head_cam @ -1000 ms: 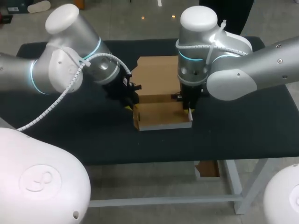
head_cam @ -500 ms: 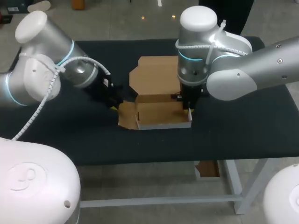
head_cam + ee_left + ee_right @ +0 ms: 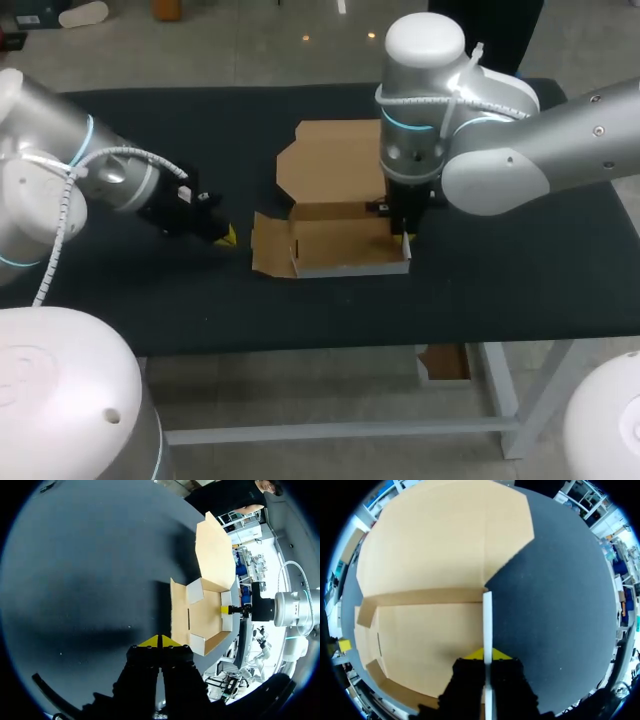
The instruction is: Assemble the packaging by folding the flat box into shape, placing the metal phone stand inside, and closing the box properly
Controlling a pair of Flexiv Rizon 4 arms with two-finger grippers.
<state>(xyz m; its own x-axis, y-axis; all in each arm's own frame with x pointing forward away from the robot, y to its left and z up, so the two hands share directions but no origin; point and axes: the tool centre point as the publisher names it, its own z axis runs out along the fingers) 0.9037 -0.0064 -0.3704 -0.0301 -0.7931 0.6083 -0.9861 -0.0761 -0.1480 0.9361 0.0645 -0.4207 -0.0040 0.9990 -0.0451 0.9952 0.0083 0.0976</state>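
The brown cardboard box (image 3: 335, 245) lies half folded at mid-table, its lid (image 3: 335, 165) flat behind it and its left side flap (image 3: 268, 245) sloping outward, its outer edge above the black cloth. My right gripper (image 3: 403, 232) stands over the box's right end, shut on the upright right side wall (image 3: 487, 620), seen edge-on between its yellow tips (image 3: 487, 654). My left gripper (image 3: 228, 236) hovers low, left of the box and apart from it; its tips (image 3: 160, 641) are shut with nothing between them, and the box (image 3: 205, 615) lies ahead of them. No phone stand is in view.
The black table (image 3: 520, 270) has bare cloth left of, right of and in front of the box. My right arm's large grey body (image 3: 500, 150) hangs over the table's back right.
My left arm pulled back leftward from the box's left end and its fingers closed. The left flap swung outward, its outer edge still above the table. The right arm kept still.
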